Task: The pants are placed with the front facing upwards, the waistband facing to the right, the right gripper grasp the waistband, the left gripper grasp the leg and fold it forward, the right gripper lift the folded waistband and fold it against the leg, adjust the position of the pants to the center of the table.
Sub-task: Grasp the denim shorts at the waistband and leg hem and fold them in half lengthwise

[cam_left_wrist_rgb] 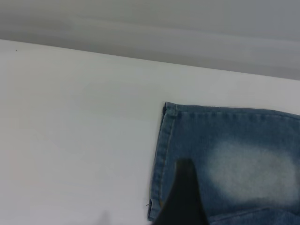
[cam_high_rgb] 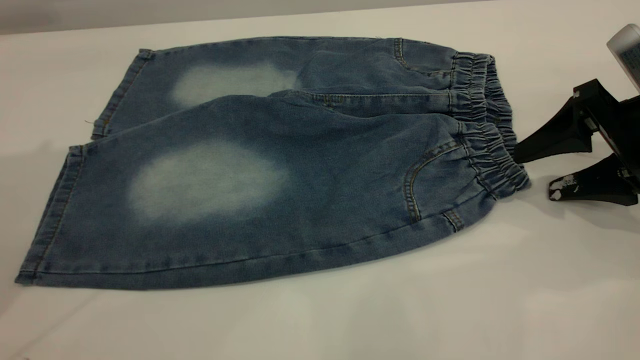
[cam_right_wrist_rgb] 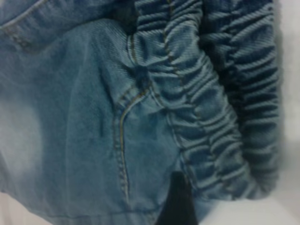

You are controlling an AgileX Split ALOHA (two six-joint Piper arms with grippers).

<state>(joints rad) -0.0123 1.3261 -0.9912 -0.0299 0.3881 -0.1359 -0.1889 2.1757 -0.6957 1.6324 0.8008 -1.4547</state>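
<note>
The pants [cam_high_rgb: 300, 175] lie flat on the table [cam_high_rgb: 350, 320], front up and both legs pointing left, each with a pale oval patch. The ruched waistband [cam_high_rgb: 487, 125] is at the right end. My right gripper [cam_high_rgb: 532, 175] stands open on the table just right of the waistband's near end, one jaw tip close to the elastic; contact is unclear. Its wrist view looks closely onto the waistband [cam_right_wrist_rgb: 211, 93] and a front pocket seam [cam_right_wrist_rgb: 122, 136]. My left gripper [cam_left_wrist_rgb: 185, 199] is out of the exterior view; it shows as a dark shape over the far leg's hem [cam_left_wrist_rgb: 164, 154].
The white table runs well beyond the pants on the near side and to the left [cam_left_wrist_rgb: 70, 140]. Its far edge [cam_high_rgb: 150, 22] passes close behind the far leg. A pale part of the right arm [cam_high_rgb: 627, 50] sits at the right border.
</note>
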